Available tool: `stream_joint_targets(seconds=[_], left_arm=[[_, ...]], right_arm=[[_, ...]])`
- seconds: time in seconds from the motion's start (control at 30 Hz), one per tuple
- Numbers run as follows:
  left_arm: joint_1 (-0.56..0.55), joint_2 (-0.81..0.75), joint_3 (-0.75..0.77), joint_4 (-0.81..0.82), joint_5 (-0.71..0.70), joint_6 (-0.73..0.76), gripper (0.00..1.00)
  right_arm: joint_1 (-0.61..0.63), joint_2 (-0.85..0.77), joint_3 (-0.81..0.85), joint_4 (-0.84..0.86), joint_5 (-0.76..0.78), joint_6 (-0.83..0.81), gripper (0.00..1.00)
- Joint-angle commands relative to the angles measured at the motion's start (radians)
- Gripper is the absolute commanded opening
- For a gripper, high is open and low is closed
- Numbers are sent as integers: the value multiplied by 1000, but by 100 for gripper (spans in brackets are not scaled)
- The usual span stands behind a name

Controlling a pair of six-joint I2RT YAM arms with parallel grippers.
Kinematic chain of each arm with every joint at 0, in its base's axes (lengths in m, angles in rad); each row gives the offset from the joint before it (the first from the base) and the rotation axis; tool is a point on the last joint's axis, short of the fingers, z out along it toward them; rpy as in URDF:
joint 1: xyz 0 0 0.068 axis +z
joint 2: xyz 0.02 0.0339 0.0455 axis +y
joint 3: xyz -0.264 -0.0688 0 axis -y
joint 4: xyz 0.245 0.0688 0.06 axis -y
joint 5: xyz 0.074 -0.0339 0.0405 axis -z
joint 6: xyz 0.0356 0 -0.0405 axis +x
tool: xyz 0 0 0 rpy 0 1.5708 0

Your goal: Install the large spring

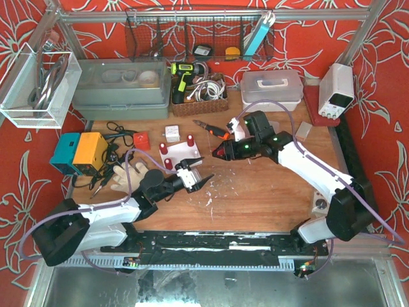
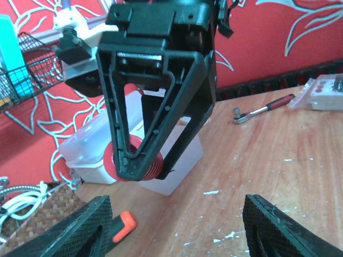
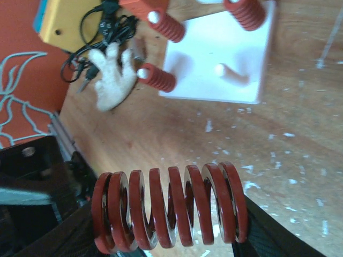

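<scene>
The large spring [image 3: 169,209] is dark red and lies crosswise between the pads of my right gripper [image 3: 171,231], which is shut on its two ends. It hangs above the wood to the right of the white base plate [image 3: 214,48]. That plate carries three small red springs [image 3: 158,77] on posts and one bare white peg [image 3: 228,72]. From the left wrist view, the right gripper [image 2: 136,160] points down with the spring [image 2: 154,167] at its tips. My left gripper [image 2: 179,230] is open and holds nothing. It sits well above the table [image 1: 203,181], facing the right gripper [image 1: 218,153].
An orange-handled tool [image 1: 214,130] lies behind the plate [image 1: 182,152]. A ratchet [image 2: 262,108] lies on the wood to the right. A white glove [image 1: 124,174] and a yellow-teal box [image 1: 80,152] sit at left. A clear lidded container [image 1: 271,89] and a basket [image 1: 198,96] stand at the back.
</scene>
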Motion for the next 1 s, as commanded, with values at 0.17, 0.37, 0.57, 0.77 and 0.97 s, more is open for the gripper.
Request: stream_joint_targets(seconds=[0.17,0.37,0.57,0.77,0.97], left_arm=[[27,36,22,169,22,27,70],[41,56,37,195,93,5,69],[44,107,63,190,124,19,67],[46,127,75,208,127,26,59],[51,133,73,208,147,43,50]], right_arm=[[51,-63,-23,74,-81,30,28],[80,-72,-25,81,-98,39,28],[103,-72,-25,93,-106,49,28],[115,-77,-30,88,-100,48,28],[121,-76,-30,92,-101,52,28]])
